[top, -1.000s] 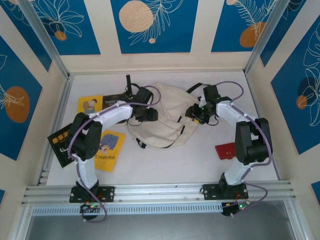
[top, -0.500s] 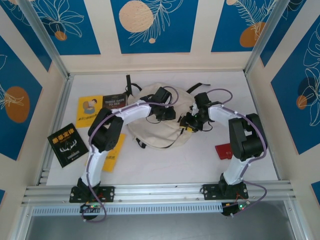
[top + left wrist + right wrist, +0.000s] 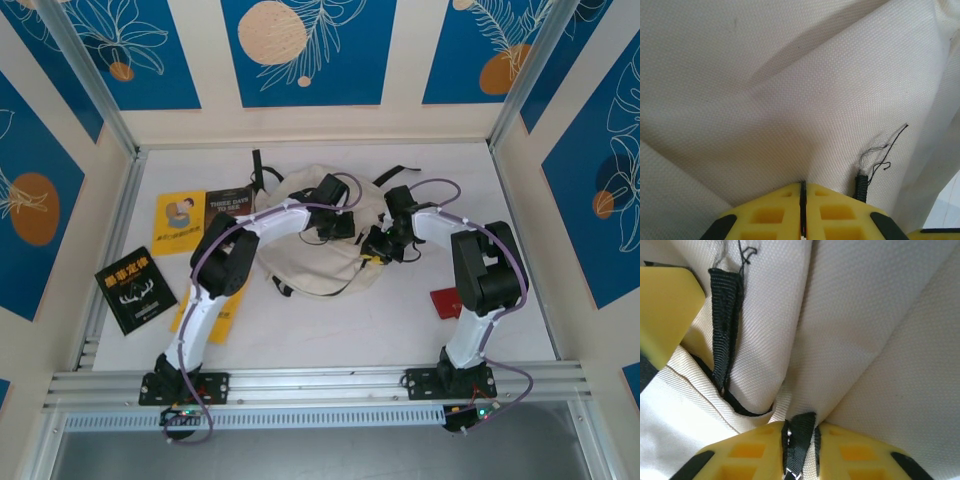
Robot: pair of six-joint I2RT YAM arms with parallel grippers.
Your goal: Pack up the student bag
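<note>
Left pincer (image 3: 802,186): yellow fingers closed tight, nipping a fold of cream cloth; creases run to the slit between them. Just right of the tips, a short black cord stub (image 3: 861,182) with frayed thread.

Right pincer (image 3: 800,427): clamped on a black webbing strip (image 3: 800,440) where cloth folds meet. A second black strap (image 3: 726,315) hangs up-left, loose thread at its top.

The student bag (image 3: 300,265) lies slumped mid-worktop (image 3: 330,330), toward the back wall, both pincers at its right side, close together.

Left of the bag:
- dark book (image 3: 228,208), cover reads "THREE DAYS TO SEE"
- yellow book (image 3: 180,222), print too small to read
- black book (image 3: 135,290), white characters, not legible

Red flat item (image 3: 447,302) to the right, no writing made out.
</note>
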